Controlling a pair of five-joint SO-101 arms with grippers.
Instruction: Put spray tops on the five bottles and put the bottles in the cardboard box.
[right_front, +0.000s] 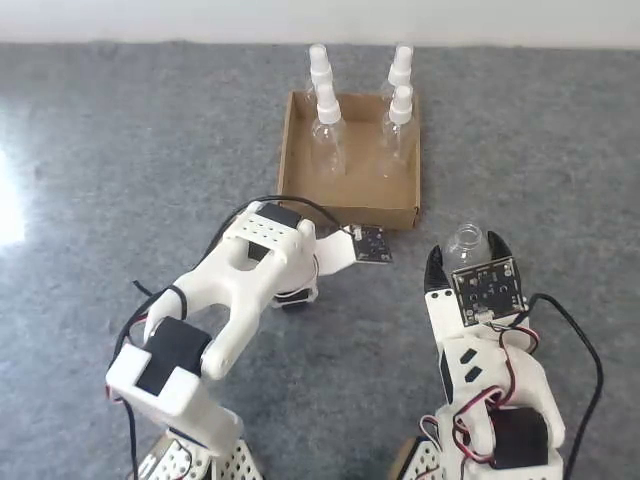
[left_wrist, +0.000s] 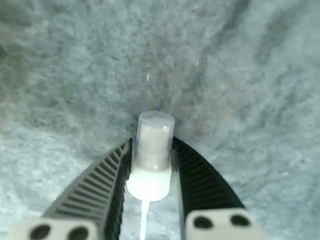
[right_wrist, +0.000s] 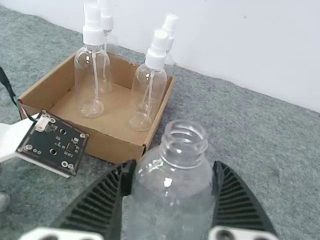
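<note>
My right gripper is shut on a clear open-necked bottle, held upright in front of the cardboard box; from above the bottle stands just right of the box. My left gripper is shut on a white spray top with its thin tube lying along the carpet, close over the grey carpet. That left arm sits just in front of the box's near wall. Several capped spray bottles stand in the box.
The grey carpeted table lies open to the left and right of the box. A white wall runs along the far edge. Cables trail from both arms near the front edge.
</note>
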